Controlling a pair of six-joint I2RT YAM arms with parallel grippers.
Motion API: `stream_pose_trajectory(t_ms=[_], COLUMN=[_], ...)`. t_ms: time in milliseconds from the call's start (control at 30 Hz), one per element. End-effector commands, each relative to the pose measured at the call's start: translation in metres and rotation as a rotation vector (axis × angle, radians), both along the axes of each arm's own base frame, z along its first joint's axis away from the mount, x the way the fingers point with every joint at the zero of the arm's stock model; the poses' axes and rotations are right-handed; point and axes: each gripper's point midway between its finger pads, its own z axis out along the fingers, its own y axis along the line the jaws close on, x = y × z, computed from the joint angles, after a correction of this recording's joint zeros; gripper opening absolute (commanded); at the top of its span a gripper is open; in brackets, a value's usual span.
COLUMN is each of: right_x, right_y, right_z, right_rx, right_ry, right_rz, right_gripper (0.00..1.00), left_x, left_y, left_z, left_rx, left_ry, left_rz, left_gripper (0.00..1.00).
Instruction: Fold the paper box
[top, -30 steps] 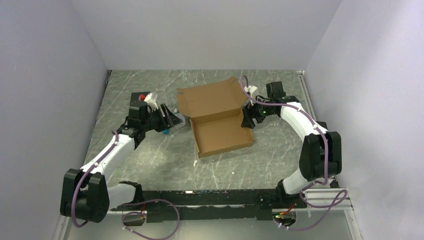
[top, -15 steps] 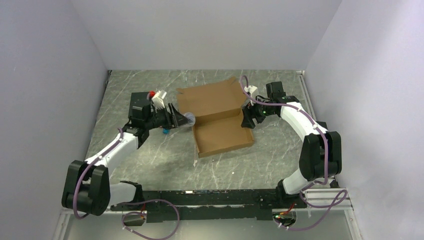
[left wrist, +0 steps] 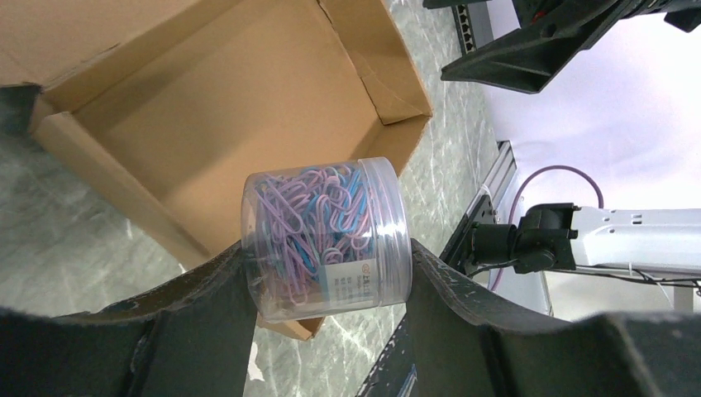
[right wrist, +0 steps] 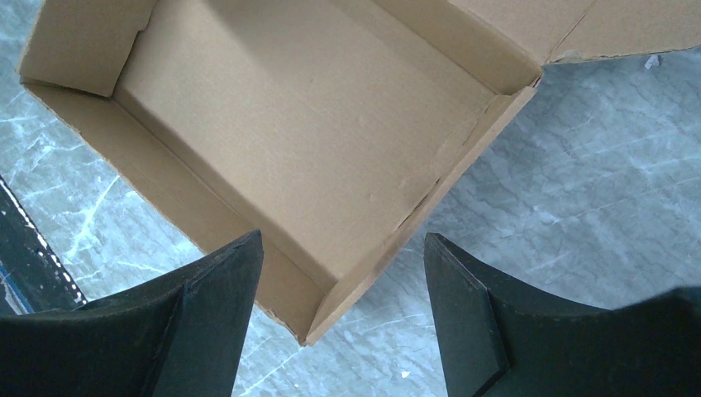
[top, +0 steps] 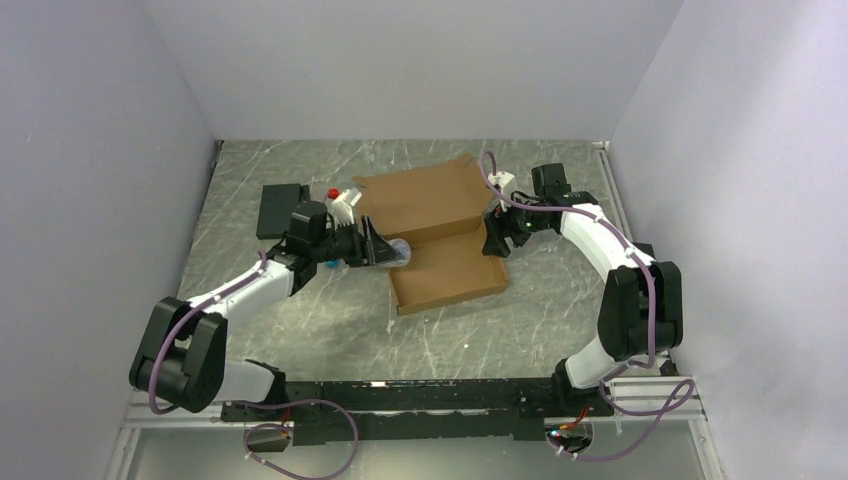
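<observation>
The paper box (top: pixel 445 272) lies in the middle of the table as a brown cardboard tray, its lid (top: pixel 425 200) open and flat behind it. My left gripper (top: pixel 385 250) is shut on a clear round jar of purple and blue paper clips (left wrist: pixel 326 240). It holds the jar over the tray's left wall (left wrist: pixel 107 178). My right gripper (top: pixel 492 240) hovers open at the box's right side. In the right wrist view a corner of the tray (right wrist: pixel 318 331) lies below the spread fingers (right wrist: pixel 219 298). The tray's inside (right wrist: pixel 289 124) holds nothing.
A black block (top: pixel 280 208) sits on the table at the left. A red piece (top: pixel 334 192) and a white piece (top: pixel 347 202) of the left arm's wrist show beside the lid. Something small and blue (top: pixel 330 265) lies under the left arm. A white scrap (top: pixel 390 325) lies in front of the box.
My left arm has swung right with the jar, from beside the box to over the tray's left edge. The right arm and the box have stayed still.
</observation>
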Motion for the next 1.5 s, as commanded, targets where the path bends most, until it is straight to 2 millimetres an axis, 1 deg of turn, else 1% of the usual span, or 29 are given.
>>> stream_pose_trajectory(t_ms=[0, 300, 400, 467, 733, 800, 867, 933, 1000, 1133, 1167, 1200, 1233, 1267, 1300, 1467], right_x=[0.007, 0.006, 0.006, 0.006, 0.006, 0.005, 0.005, 0.006, 0.006, 0.005, 0.005, 0.005, 0.005, 0.005, 0.005, 0.005], right_y=[0.004, 0.004, 0.004, 0.004, 0.004, 0.004, 0.004, 0.004, 0.004, 0.004, 0.004, 0.004, 0.004, 0.004, 0.004, 0.004], right_z=[0.011, 0.011, 0.012, 0.012, 0.012, 0.011, 0.011, 0.011, 0.011, 0.012, 0.012, 0.012, 0.012, 0.012, 0.012, 0.013], right_rx=[0.027, 0.028, 0.029, 0.03, 0.028, 0.028, 0.027, 0.027, 0.026, 0.027, 0.026, 0.027, 0.027, 0.028, 0.027, 0.028], right_ry=[-0.037, -0.036, -0.036, -0.036, -0.036, -0.032, -0.033, -0.034, -0.035, -0.036, -0.035, -0.035, -0.035, -0.036, -0.035, -0.037], right_rz=[0.028, 0.028, 0.029, 0.029, 0.032, 0.032, 0.032, 0.031, 0.031, 0.033, 0.033, 0.033, 0.033, 0.034, 0.033, 0.033], right_gripper=[0.75, 0.75, 0.75, 0.75, 0.75, 0.75, 0.75, 0.75, 0.75, 0.75, 0.75, 0.75, 0.75, 0.75, 0.75, 0.75], left_x=[0.011, 0.012, 0.015, 0.018, 0.021, 0.023, 0.021, 0.021, 0.022, 0.021, 0.02, 0.02, 0.018, 0.018, 0.018, 0.016], left_y=[-0.019, -0.05, -0.062, -0.069, -0.086, -0.09, -0.092, -0.093, -0.094, -0.093, -0.092, -0.09, -0.089, -0.088, -0.087, -0.077], left_z=[0.029, 0.015, 0.008, 0.0, -0.039, -0.043, -0.051, -0.054, -0.055, -0.048, -0.045, -0.039, -0.035, -0.033, -0.027, -0.02], left_rx=[-0.03, -0.02, -0.006, 0.018, 0.232, 0.278, 0.334, 0.372, 0.401, 0.413, 0.409, 0.398, 0.391, 0.387, 0.378, 0.389], left_ry=[-0.129, -0.102, -0.082, -0.066, 0.001, -0.004, 0.004, -0.006, -0.021, -0.056, -0.067, -0.086, -0.101, -0.113, -0.131, -0.157], left_rz=[-0.041, -0.083, -0.094, -0.098, -0.062, -0.053, -0.049, -0.041, -0.032, -0.022, -0.021, -0.014, -0.014, -0.011, -0.007, 0.02], left_gripper=[0.01, 0.01, 0.02, 0.05, 0.29, 0.34, 0.38, 0.44, 0.53, 0.58, 0.63, 0.72, 0.87, 0.94, 0.96, 0.96])
